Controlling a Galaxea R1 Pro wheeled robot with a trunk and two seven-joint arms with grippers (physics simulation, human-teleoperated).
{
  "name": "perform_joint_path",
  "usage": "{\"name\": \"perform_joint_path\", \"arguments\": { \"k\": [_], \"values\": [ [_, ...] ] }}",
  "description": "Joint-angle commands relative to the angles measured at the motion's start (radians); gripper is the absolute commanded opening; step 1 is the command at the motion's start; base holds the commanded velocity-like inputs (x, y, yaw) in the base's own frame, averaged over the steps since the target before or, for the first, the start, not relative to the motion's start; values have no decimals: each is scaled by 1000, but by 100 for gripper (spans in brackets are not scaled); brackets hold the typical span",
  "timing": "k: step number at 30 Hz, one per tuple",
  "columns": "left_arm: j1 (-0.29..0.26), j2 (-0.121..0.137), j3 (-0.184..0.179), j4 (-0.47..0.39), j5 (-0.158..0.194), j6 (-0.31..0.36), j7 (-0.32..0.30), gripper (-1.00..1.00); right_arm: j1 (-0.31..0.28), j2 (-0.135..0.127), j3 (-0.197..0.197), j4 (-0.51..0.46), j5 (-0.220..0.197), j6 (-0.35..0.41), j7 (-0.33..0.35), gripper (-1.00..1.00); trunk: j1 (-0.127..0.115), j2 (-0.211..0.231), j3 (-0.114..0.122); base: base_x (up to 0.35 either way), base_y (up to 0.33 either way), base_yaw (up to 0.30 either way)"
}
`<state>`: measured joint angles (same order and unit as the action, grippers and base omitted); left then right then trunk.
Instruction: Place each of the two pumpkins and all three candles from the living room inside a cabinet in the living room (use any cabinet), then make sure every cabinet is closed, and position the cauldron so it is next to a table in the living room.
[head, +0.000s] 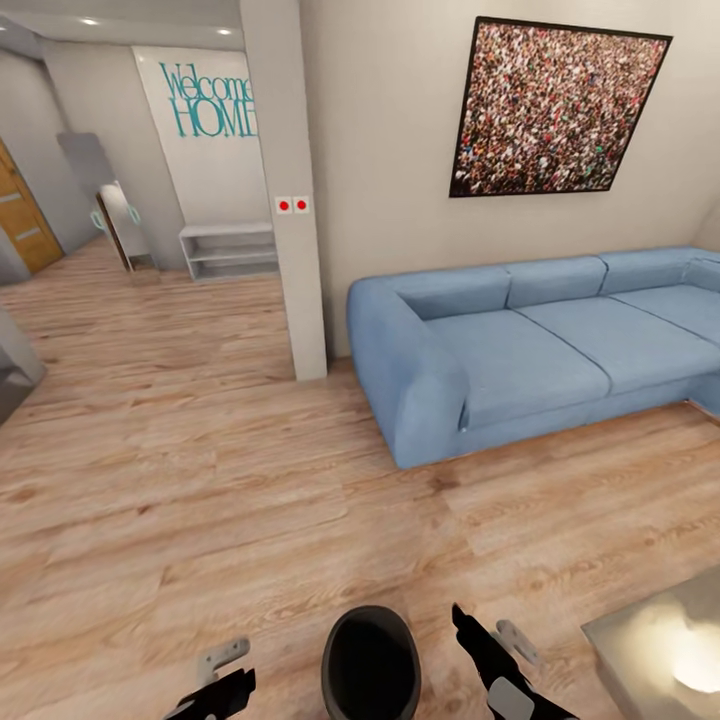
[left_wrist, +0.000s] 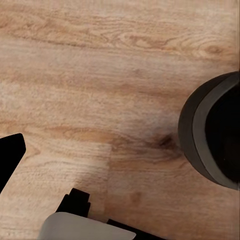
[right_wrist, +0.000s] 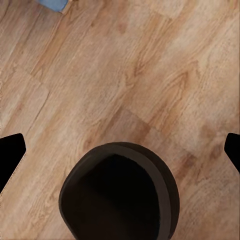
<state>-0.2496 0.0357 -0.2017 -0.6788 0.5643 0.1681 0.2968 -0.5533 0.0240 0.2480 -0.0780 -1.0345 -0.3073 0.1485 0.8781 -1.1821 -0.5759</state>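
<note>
Nearest the head cam, w/ the cauldron (head: 371, 663) as landmark: it stands upright on the wood floor (head: 200, 480), mouth up, inside black and unreadable, lower part cut by the frame edge. Left of it, apart from it, is the left tool (head: 222, 680): a pale finger and a dark one show in the head view, but whether they are apart or together I cannot tell. Its wrist cam shows the cauldron's rim (left_wrist: 212, 131) off to one side, nothing between the fingers but floor. Right of the cauldron, just beside it, is the right tool (head: 490, 635), fingers spread wide; in its wrist cam the dark tips sit at both picture edges w/ the cauldron (right_wrist: 119, 192) centred between and below them, no contact seen. Likely reason: arms flank the pot to line up a two-sided grab or push toward the table (head: 665, 640), whose glossy corner shows further right, near but not touching the cauldron.

Beyond the cauldron: pillar (head: 290, 190) w/ two red switches, then blue sofa (head: 530, 340) under a framed crowd picture (head: 555, 110).

Hidden: most of the table, both arms, sofa's right end.
</note>
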Motion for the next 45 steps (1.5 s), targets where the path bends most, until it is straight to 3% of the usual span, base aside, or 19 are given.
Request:
{"name": "perform_joint_path", "arguments": {
  "k": [1, 18, 29, 41, 45],
  "values": [
    [0, 2, -7, -2, 8, 0, 9, 100, -1, 0, 6, 1, -11, -4, 6, 100, 0, 0, -1, 171, -49, 0],
    [-1, 3, -8, -2, 9, -24, 9, 100, -1, 0, 7, -10, -10, -4, 7, 100, 0, 0, 0, 18, 6, -4],
    [-1, 2, -8, -2, 9, -25, 9, 100, -1, 0, 7, -8, -10, -5, 8, 100, 0, 0, 11, 0, 129, -186],
    [0, 2, -8, -2, 9, -25, 9, 100, -1, 2, 9, -10, -6, 0, 0, 100, 0, 0, 19, 0, -79, -151],
    [0, 2, -9, -2, 11, -25, 9, 100, -1, 4, 23, -4, 6, 11, -46, 100, 0, 0, 19, 0, -30, -13]
  ]
}}
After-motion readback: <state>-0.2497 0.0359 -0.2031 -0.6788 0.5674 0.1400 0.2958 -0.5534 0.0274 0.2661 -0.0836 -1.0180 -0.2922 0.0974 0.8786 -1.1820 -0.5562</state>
